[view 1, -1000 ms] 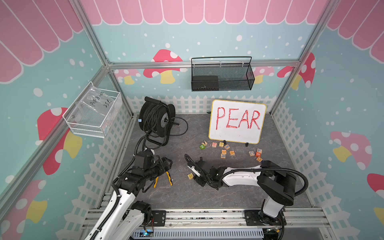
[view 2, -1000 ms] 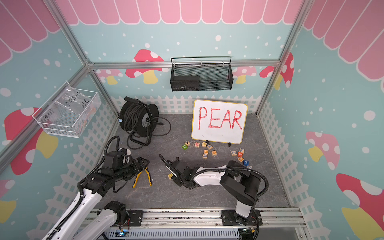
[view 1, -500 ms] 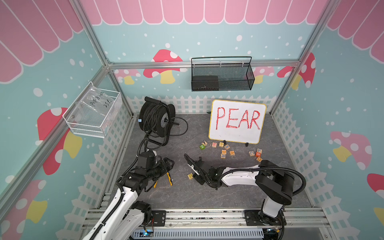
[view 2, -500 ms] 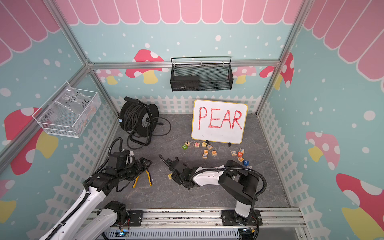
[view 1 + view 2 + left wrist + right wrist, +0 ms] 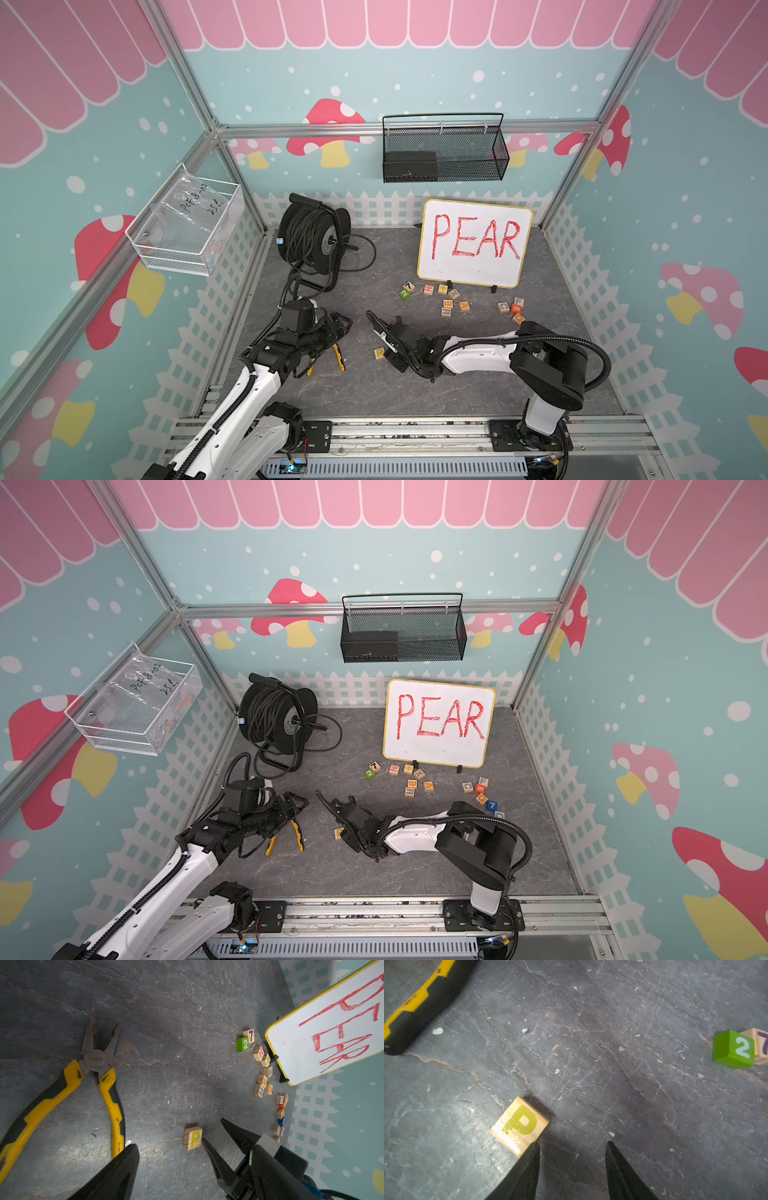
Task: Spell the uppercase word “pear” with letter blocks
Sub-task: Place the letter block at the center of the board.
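With the back wall as twelve, the P block (image 5: pixel 520 1124) lies letter up on the bench (image 5: pixel 612 1022), alone at about seven o'clock of the middle. The E block (image 5: pixel 447 303), R block (image 5: pixel 446 312) and A block (image 5: pixel 464 306) sit close together at one o'clock, below the whiteboard (image 5: pixel 473 272).

The right gripper (image 5: pixel 573 1144) is low at the P's three o'clock side, fingers parted and empty. The block lies outside the gap, with one tip at its corner (touching or just over it, I cannot tell). The left gripper (image 5: pixel 337 327) hangs at nine o'clock over the pliers (image 5: pixel 95 1059), fingers spread wide and holding nothing.

The cube looks like light, rigid, smooth-faced wood, so it would probably skid or twist if pinched on a corner. Better to take two opposite side faces squarely, leaving the P up.
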